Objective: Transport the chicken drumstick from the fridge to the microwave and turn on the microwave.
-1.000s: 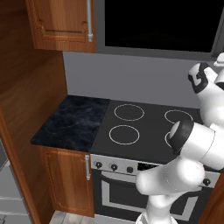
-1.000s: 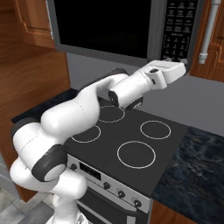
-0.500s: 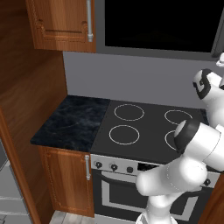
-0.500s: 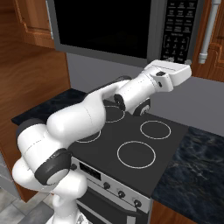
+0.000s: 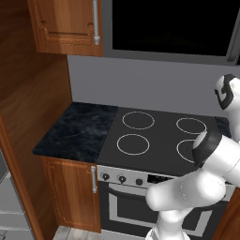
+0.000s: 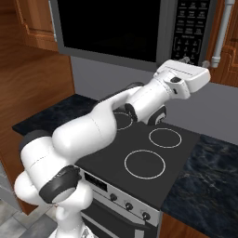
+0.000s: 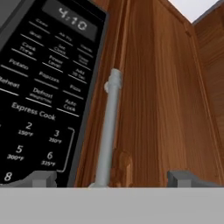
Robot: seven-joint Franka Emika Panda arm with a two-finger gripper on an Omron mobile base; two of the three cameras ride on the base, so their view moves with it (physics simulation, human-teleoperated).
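With jaws apart, the white two-finger gripper (image 6: 186,60) is aimed beside the black-fronted, grey-framed microwave (image 6: 125,28); its keypad (image 7: 37,92) could be missed.

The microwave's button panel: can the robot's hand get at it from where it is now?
Probably yes. The gripper is raised right below the microwave keypad, with nothing between them; the hand view shows the keys close ahead.

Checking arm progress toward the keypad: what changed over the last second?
The arm swung further right and up: in the right base view the gripper, already at the lower edge of the microwave keypad, moved right toward the cabinet handle. In the left base view the arm slid toward the right edge. Microwave door shut, stovetop, counter and cabinets unchanged; nothing grasped or released.
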